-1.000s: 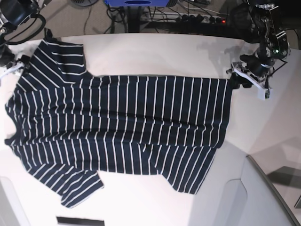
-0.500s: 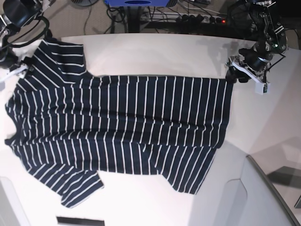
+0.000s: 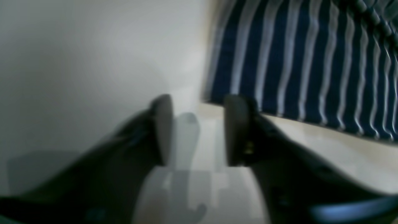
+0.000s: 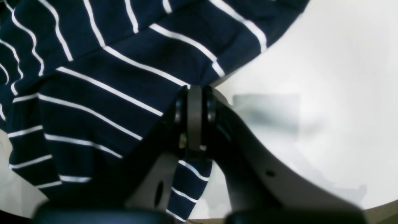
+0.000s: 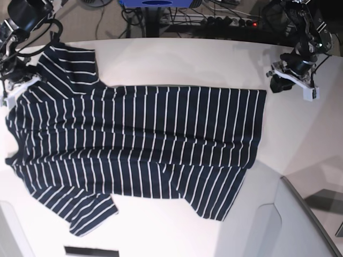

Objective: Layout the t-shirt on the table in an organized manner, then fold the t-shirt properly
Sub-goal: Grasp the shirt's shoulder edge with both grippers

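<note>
The t-shirt (image 5: pixel 150 139), navy with thin white stripes, lies spread across the white table (image 5: pixel 177 59), neckline to the left and hem to the right. At the shirt's far-left shoulder edge sits my right gripper (image 5: pixel 16 88). In the right wrist view my right gripper (image 4: pixel 195 90) is shut, its tips pinching the edge of the t-shirt (image 4: pixel 108 62). My left gripper (image 5: pixel 277 84) hovers just off the hem's far corner. In the left wrist view my left gripper (image 3: pixel 199 101) is open with nothing between its fingers, and the t-shirt (image 3: pixel 295 62) lies beyond it.
Cables and a power strip (image 5: pixel 230 21) lie on the floor past the table's far edge. A grey-edged lower surface (image 5: pixel 300 214) fills the near right corner. A black strip (image 5: pixel 91 250) shows at the bottom edge.
My right gripper has closed on the shirt's left edge. My left gripper has drawn a little right, away from the hem corner, with its jaws narrower than before.
</note>
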Tool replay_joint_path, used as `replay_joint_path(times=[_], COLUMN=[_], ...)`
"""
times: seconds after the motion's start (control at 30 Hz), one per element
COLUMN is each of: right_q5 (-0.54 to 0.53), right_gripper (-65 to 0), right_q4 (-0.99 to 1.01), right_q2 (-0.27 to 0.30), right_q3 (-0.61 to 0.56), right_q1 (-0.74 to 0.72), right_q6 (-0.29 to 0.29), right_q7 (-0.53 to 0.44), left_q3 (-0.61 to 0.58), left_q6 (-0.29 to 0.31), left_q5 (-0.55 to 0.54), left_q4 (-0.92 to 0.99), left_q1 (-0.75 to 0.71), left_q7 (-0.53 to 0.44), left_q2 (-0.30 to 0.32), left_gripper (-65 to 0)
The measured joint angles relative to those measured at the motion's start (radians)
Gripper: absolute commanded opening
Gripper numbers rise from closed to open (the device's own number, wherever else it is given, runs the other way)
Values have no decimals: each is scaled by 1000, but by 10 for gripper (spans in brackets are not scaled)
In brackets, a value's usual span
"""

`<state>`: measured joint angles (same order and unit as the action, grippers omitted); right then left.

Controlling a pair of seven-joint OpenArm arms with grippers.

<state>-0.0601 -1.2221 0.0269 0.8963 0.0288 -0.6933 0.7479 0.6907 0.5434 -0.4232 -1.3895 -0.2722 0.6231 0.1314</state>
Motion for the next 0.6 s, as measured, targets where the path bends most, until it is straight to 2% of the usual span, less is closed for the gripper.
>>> replay_joint_path(times=[0.07, 0.13, 0.2, 0.27, 0.37, 0.43, 0.47, 0.6], right_q5=[0, -1, -1, -2, -4, -4, -4, -3], right_gripper=[-647, -648, -648, -648, -648, -648, -648, -648], right_q4=[0, 0, 0, -2, -2, -2, -2, -2], right_q2=[0, 0, 0, 0, 0, 0, 0, 0], right_q3=[0, 0, 0, -2, -2, -2, -2, -3], right_q1=[0, 0, 1, 2, 2, 2, 2, 3], right_q6=[0, 0, 0, 0, 0, 0, 0, 0], right_q7=[0, 0, 0, 0, 0, 0, 0, 0], left_q3=[10, 9, 9, 9, 9, 10, 11, 16], left_q6=[11, 55, 95, 102, 111, 109, 109, 113], left_q5=[-1, -2, -9, 0, -1, -1, -2, -17], left_q4=[0, -1, -3, 2, 4, 4, 8, 66], left_q1=[-2, -14, -40, -60, -83, -83, -82, -26], left_q7=[-2, -5, -5, 3, 0, -5, -6, -29], left_q2=[-13, -24, -44, -60, -64, -65, -67, -67], left_gripper=[-543, -505, -431, -352, -194, -137, -118, -118])
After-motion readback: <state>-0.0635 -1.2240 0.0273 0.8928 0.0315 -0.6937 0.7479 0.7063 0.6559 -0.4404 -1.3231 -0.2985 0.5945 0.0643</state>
